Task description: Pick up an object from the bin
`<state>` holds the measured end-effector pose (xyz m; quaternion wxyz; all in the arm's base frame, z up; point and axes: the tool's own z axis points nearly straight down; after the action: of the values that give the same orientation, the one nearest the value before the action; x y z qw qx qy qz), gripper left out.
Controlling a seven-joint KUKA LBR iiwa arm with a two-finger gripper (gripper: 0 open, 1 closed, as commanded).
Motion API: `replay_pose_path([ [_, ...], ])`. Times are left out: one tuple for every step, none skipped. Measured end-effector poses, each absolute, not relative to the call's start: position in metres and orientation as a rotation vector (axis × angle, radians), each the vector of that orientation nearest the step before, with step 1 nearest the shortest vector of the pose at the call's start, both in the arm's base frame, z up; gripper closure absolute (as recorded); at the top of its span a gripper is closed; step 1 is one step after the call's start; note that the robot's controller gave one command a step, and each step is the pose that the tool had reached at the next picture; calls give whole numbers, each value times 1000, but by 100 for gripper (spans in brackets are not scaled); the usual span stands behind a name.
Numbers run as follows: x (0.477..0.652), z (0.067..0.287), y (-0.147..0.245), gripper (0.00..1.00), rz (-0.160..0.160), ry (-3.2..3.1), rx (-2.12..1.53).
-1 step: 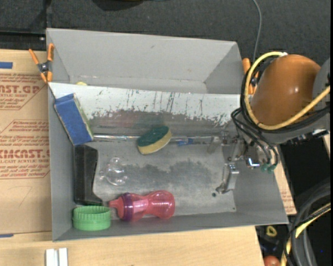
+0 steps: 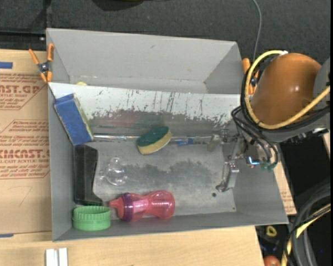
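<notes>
My gripper [image 2: 226, 180] hangs low over the bin's right part, above bare grey floor, with no loose thing under it. The nearest things lie to its left. A pink and magenta plastic bottle [image 2: 147, 205] lies on its side near the front wall. An oval sponge [image 2: 154, 139], yellow with a dark green top, rests toward the back, left of the gripper.
A blue block [image 2: 72, 118] leans in the back left corner. A black oblong thing [image 2: 85, 173] lies along the left wall, a green ribbed lid [image 2: 91, 217] in the front left corner, and a clear plastic piece [image 2: 114, 172] near the middle. The arm comes in over the right rim.
</notes>
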<state>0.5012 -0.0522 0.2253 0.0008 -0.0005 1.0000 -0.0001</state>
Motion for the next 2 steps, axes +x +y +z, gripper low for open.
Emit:
replay_pose_path([
  [583, 71, 60, 0, -3, 3125, -224],
  [585, 145, 32, 0, -9, 3083, -513],
])
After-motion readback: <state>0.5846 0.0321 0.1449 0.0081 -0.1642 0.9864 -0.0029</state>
